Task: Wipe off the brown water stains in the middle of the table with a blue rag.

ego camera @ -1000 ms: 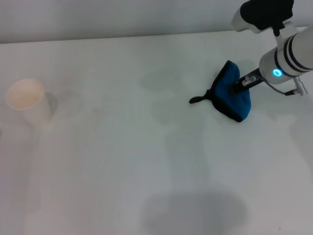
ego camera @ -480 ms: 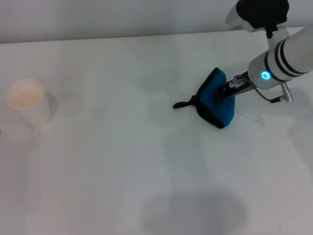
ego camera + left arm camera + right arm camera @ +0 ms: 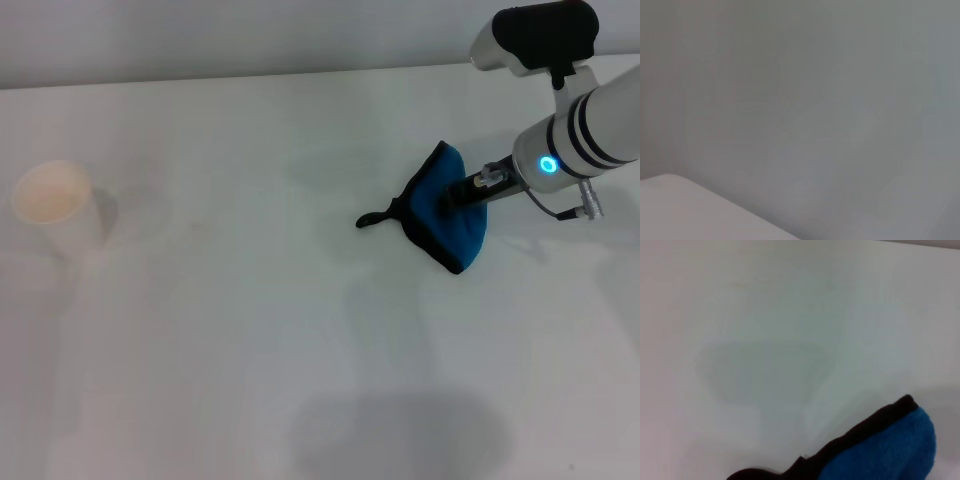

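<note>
Head view, white table (image 3: 250, 330), grey wall (image 3: 200, 40), blue rag (image 3: 445, 205)

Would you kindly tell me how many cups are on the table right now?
1. A single cup stands upright at the table's far left edge, well apart from the blue rag on the right side.

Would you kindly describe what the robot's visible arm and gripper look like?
The right arm is glossy white and cylindrical with black bands, a glowing blue ring light, a black-topped housing above, and thin grey cables. Its right gripper is slim, black and silver. The left arm is not in view.
</note>
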{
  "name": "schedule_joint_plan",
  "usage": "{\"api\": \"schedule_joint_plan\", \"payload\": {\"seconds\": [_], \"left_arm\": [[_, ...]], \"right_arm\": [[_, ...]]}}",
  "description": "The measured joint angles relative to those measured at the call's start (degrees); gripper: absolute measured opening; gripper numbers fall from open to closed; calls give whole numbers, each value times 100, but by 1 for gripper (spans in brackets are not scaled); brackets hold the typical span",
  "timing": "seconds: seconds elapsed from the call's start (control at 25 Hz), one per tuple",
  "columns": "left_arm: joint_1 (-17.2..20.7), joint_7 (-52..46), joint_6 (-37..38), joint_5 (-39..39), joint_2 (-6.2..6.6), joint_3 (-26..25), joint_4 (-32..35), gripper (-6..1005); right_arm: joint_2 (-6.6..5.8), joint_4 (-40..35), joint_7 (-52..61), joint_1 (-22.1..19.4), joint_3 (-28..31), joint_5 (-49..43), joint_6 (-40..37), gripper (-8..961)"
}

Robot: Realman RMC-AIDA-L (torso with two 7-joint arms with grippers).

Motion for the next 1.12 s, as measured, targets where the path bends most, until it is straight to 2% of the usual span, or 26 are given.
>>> {"api": "schedule_joint_plan", "payload": {"seconds": [0.04,0.36,0.56,0.84,1.12], "left_arm": [[1,0,0,-1,3,0,-2,875],[-16,0,2,1,4,0,-18,876],[7,0,3,16,4,0,-31,876],[49,-57,2,18,3,35,-64,876],[64,-88,2,18,3,44,-68,876]], "right_arm": [[4,-16,-5,-18,-8,24,0,145],[6,-60,-276,-20,-208,523,-8,377],[6,-62,-410,28,-376,751,-10,453],[-29,-92,-421,-38,-347,761,-71,453],[-55,-549,-503,-357,-28,751,-89,453]]}}
